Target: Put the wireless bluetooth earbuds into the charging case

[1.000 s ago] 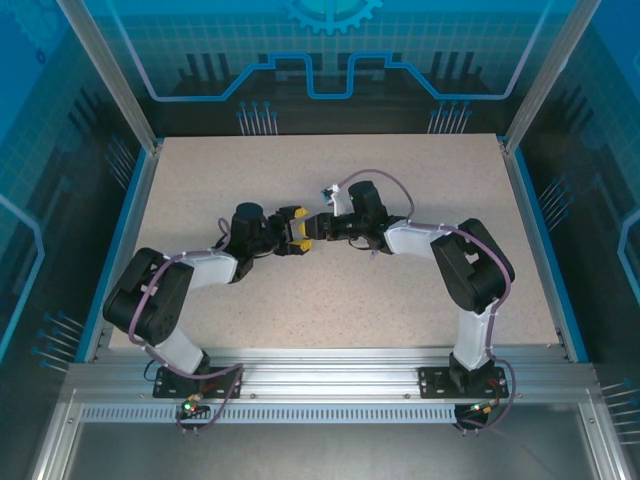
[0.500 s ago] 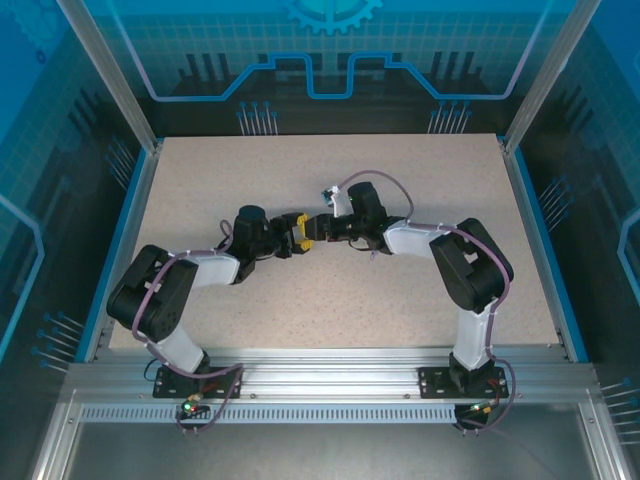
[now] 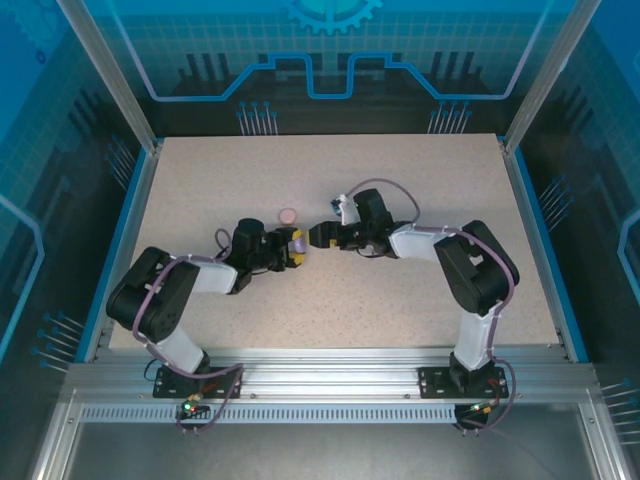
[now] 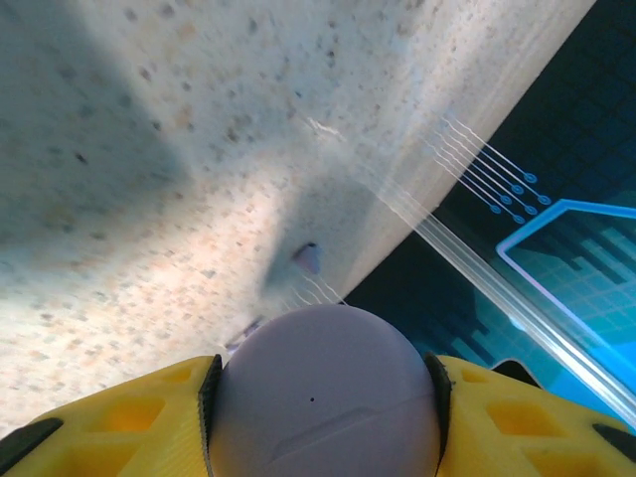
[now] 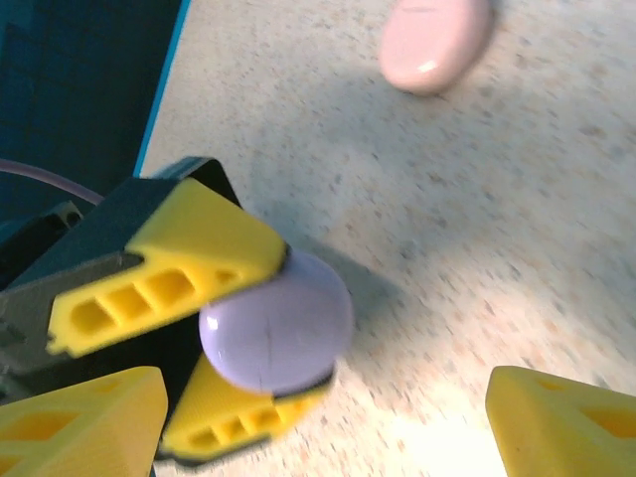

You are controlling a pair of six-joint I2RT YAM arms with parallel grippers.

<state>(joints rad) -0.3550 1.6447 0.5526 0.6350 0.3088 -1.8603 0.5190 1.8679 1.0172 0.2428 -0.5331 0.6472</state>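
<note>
A round lavender charging case (image 5: 278,333) sits clamped between the yellow fingers of my left gripper (image 5: 298,323), just above the table. In the left wrist view the closed case (image 4: 323,397) bulges up between the pads of that gripper (image 4: 323,383). From above, the case (image 3: 298,240) is at the tip of the left gripper (image 3: 291,248). My right gripper (image 5: 318,437) stands open facing it, with nothing between its fingers (image 5: 561,422), and from above it (image 3: 318,236) is just right of the case. One tiny pinkish earbud (image 4: 306,258) lies on the table beyond.
A closed pink round case (image 3: 288,215) lies on the speckled table (image 3: 400,300) just behind the left gripper, and the right wrist view shows it (image 5: 435,40) too. Blue glass walls (image 3: 330,60) enclose the table, with an edge close by (image 4: 467,258).
The right gripper has opened and drawn back to the right, letting go of the lavender case. The left gripper has pulled back toward the near side with the case, uncovering the pink case.
</note>
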